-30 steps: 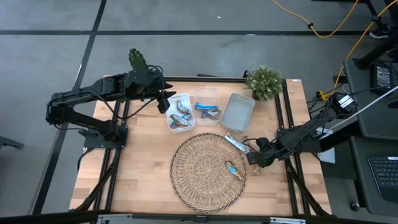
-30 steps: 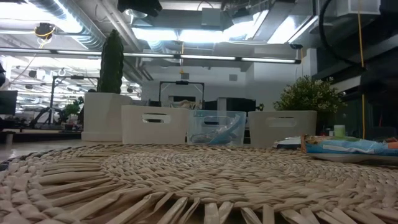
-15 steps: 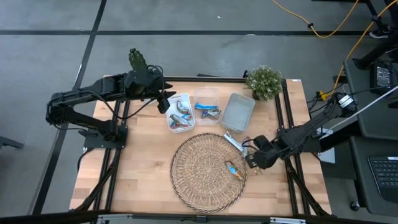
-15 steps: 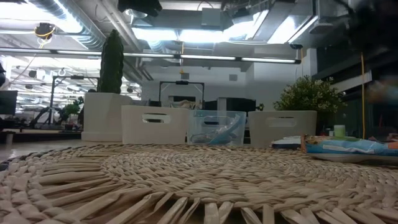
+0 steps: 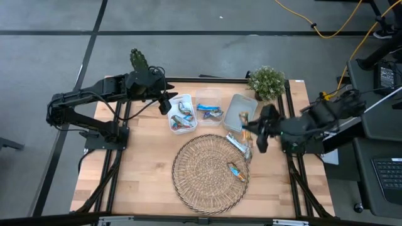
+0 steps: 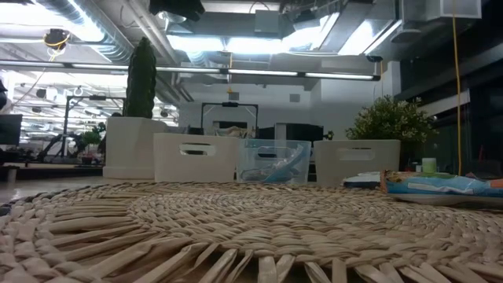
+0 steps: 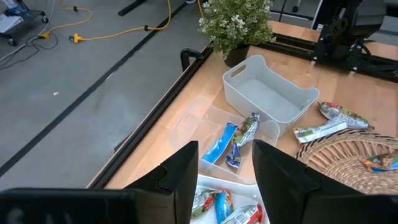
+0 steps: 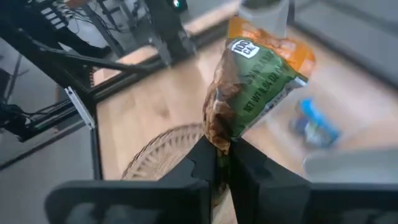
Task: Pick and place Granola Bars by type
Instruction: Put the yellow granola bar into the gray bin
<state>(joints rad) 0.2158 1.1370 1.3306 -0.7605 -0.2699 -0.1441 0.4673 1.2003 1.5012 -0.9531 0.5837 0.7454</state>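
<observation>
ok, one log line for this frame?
right gripper: shut on orange-brown bar, over grey tub | left gripper: open, beside white tub | silver bar: on mat edge

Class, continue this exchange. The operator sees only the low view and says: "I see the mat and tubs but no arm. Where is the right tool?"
Observer: The right tool is raised over the near end of the grey tub.
Operator: Is it holding anything?
Observer: Yes. It is shut on the end of an orange-and-green bar, which sticks out past its fingers.
Operator: And the left tool?
Observer: The left tool is open and holds nothing. It waits at the far left, beside the white tub.
</observation>
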